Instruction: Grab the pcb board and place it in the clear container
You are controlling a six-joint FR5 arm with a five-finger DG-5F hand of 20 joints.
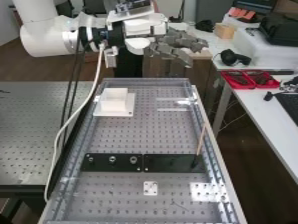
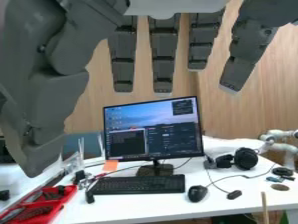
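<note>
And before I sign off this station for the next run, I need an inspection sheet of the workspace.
Surface: perforated bench top, strips of glare near its right edge.
Job's things: small white plate with holes lying flat; whether it is the pcb board, I cannot tell. Clear container: cannot be identified with certainty.
Clutter: white block, two black plates, thin stick leaning by the right-hand one.
Hand: open, holding nothing, raised over the far end.
Cables: white cable hanging from the arm, down along the bench's left side.
Surroundings: desk with monitor, keyboard, mouse.
</note>
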